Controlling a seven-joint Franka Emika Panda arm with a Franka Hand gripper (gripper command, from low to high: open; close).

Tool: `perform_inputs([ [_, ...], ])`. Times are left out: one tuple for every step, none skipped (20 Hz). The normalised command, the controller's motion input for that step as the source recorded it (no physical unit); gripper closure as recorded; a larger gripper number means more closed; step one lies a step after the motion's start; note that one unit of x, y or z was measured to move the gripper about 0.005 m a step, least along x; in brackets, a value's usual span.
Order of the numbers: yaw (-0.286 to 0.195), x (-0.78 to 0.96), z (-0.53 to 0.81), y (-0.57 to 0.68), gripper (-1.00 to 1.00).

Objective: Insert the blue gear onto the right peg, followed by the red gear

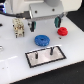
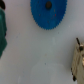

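The blue gear (image 1: pixel 42 39) lies flat on the white table, just behind the grey black-rimmed plate (image 1: pixel 57 54). Smaller, the red gear (image 1: pixel 62 31) rests farther back toward the exterior view's right. Two dark pins stand on the plate, and the right peg (image 1: pixel 51 50) is the one on the exterior view's right. My gripper (image 1: pixel 45 25) hangs open above and slightly behind the blue gear, with nothing between its fingers. In the wrist view the blue gear (image 2: pixel 48 12) shows with its centre hole, and one teal finger (image 2: pixel 2 35) sits at the picture's edge.
The plate's twin pin (image 1: pixel 36 56) stands on the exterior view's left side of the plate. A beige block-like object (image 1: pixel 18 27) stands at the back left of the exterior view, and the same beige object (image 2: pixel 77 56) appears in the wrist view.
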Motion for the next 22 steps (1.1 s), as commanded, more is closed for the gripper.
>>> perform_inputs([
  [0.0,-0.07,-0.28,-0.13,-1.0],
  [0.0,-0.05,-0.2,-0.13,-1.0],
  [0.0,-0.04,-0.2,-0.11,-1.0],
  [0.0,-0.07,-0.27,-0.08,-1.0],
  [0.0,-0.11,-0.31,-0.06,-1.0],
  [0.0,-0.14,-0.37,-0.1,-1.0],
  [0.0,-0.15,-0.38,-0.08,-1.0],
  [0.0,-0.13,-0.37,-0.08,-1.0],
  [0.0,-0.15,-0.38,-0.07,-1.0],
  [0.0,-0.16,-0.37,-0.07,-1.0],
  [0.0,-0.16,-0.38,-0.08,-1.0],
  [0.0,-0.17,-0.38,-0.05,-1.0],
  [0.0,-0.17,-0.37,-0.02,-1.0],
  [0.0,-0.18,-0.36,-0.02,-1.0],
  [0.0,-0.18,-0.34,-0.03,-1.0],
  [0.0,-0.18,-0.33,-0.02,-1.0],
  [0.0,-0.18,-0.32,-0.03,-1.0],
  [0.0,-0.17,-0.32,-0.02,-1.0],
  [0.0,-0.18,-0.32,-0.01,-1.0],
  [0.0,-0.17,-0.31,-0.01,-1.0],
  [0.0,-0.18,-0.3,0.01,-1.0],
  [0.0,-0.2,-0.29,0.03,-1.0],
])
